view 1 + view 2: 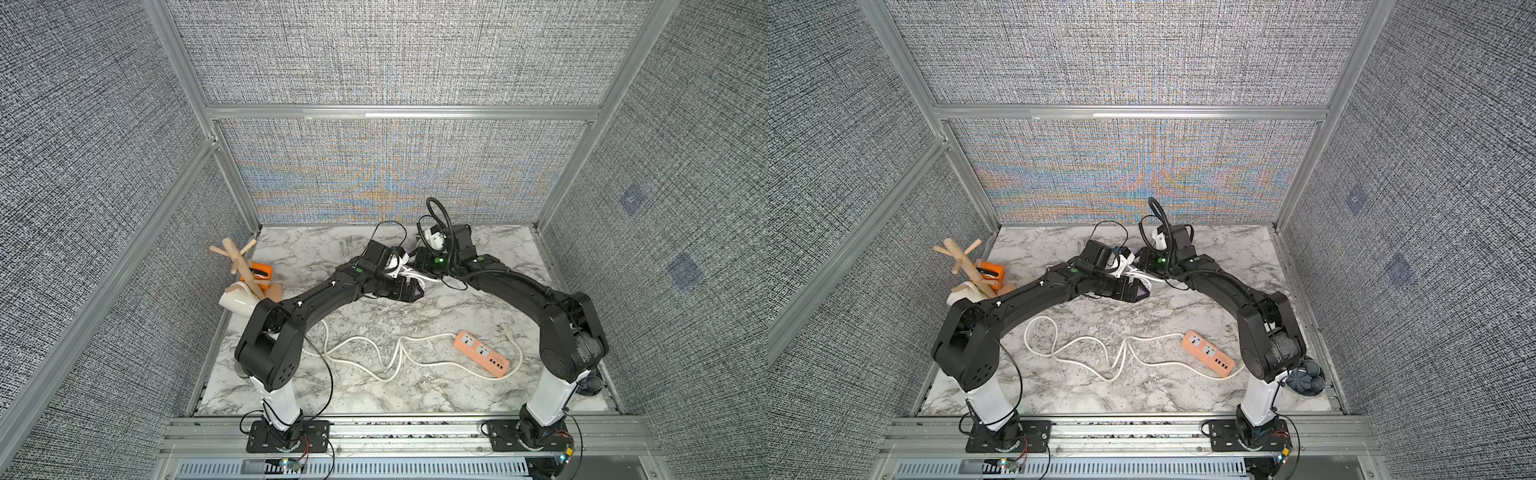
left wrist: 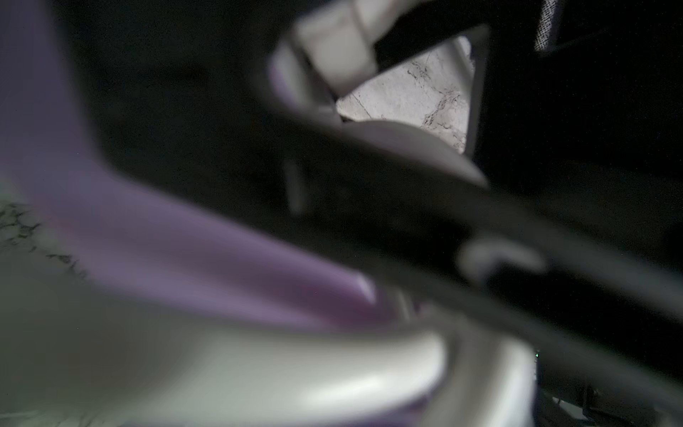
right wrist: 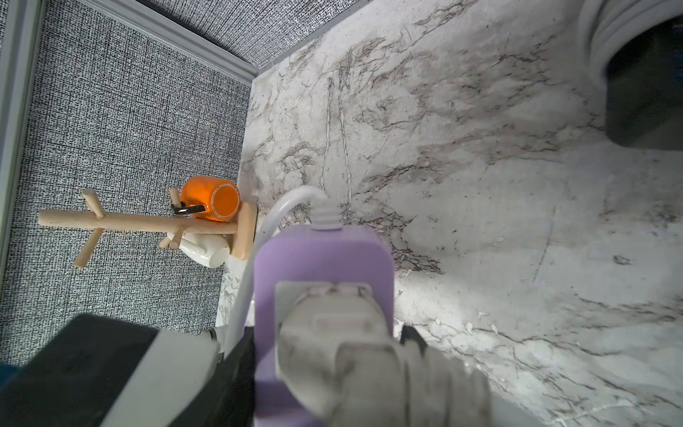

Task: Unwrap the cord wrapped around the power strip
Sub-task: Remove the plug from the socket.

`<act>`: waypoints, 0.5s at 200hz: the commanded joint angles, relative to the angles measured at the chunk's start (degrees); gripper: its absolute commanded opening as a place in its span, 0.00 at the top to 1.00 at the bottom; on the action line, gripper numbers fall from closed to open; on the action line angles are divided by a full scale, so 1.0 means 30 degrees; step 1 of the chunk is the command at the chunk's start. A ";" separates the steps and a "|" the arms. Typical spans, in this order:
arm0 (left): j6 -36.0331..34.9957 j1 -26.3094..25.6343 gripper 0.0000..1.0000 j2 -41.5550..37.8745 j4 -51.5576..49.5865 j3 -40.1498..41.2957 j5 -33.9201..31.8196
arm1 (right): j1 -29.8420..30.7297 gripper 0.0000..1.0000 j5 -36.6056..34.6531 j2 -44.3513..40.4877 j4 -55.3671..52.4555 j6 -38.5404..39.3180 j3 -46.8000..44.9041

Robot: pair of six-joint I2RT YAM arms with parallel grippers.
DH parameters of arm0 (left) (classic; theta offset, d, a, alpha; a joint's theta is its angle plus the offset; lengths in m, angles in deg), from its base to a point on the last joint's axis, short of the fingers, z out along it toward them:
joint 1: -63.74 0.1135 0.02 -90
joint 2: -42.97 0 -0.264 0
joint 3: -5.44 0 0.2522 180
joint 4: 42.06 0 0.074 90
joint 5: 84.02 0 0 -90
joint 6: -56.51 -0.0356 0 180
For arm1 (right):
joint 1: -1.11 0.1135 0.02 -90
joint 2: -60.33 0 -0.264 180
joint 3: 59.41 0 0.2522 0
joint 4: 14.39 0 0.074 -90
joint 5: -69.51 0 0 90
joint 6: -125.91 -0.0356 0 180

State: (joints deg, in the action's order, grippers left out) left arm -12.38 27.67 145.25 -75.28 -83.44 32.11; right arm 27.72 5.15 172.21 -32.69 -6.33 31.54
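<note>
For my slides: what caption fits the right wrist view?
Right tool grips the purple power strip; its white cord loops back alongside, marble table beyond.

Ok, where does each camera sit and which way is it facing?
Both top views: high in front, looking down at the table; left arm, right arm, bases too.
Left wrist: blurred close-up, something purple, white cord; own body unclear.
Right wrist: faces the mug tree along the purple power strip; black arm part intrudes.
Shared: mug tree, in top and right wrist views.

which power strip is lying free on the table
The orange power strip, flat on the table with its white cord trailing loose; the purple power strip is in the right gripper.
</note>
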 commanded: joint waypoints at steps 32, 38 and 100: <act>0.0177 0.0058 0.15 -0.0062 -0.0102 0.0138 -0.1707 | 0.0416 0.47 0.0533 -0.0196 0.1517 -0.0197 0.0059; 0.0169 0.0073 0.18 -0.0176 -0.0104 0.0186 -0.1884 | 0.0460 0.48 0.0538 -0.0200 0.1441 -0.0132 0.0053; -0.0438 0.0363 0.56 -0.0394 -0.1129 -0.0133 -0.2983 | 0.0798 0.46 0.0805 -0.0449 0.1103 0.0699 -0.0927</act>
State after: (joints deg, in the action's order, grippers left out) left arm -11.81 28.08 144.40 -78.25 -83.33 27.32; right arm 29.49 3.17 171.73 -30.17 -6.72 29.60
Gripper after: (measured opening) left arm 0.528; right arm 0.581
